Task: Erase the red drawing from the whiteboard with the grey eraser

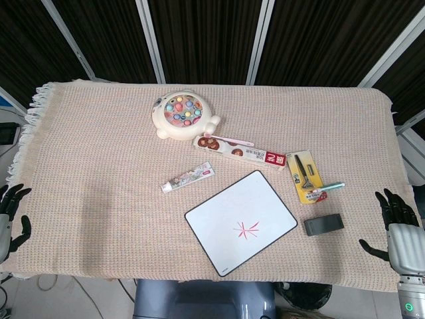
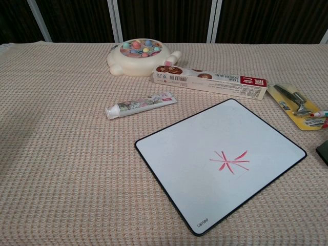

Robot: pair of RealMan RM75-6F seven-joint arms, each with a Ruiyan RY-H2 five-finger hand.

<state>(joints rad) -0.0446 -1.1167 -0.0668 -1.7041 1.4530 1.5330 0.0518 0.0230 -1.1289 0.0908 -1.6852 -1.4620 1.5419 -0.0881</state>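
Note:
A white whiteboard with a black rim lies tilted near the table's front edge. A small red star-like drawing marks its right half. Just right of the board lies the dark grey eraser; the chest view shows only its corner at the right edge. In the head view my left hand hangs open off the table's left edge, holding nothing. My right hand stands open over the table's right front corner, right of the eraser. Neither hand appears in the chest view.
Behind the board lie a toothpaste tube, a long red-and-white box and a cream fishing-game toy. A yellow card of tools and a pen sit behind the eraser.

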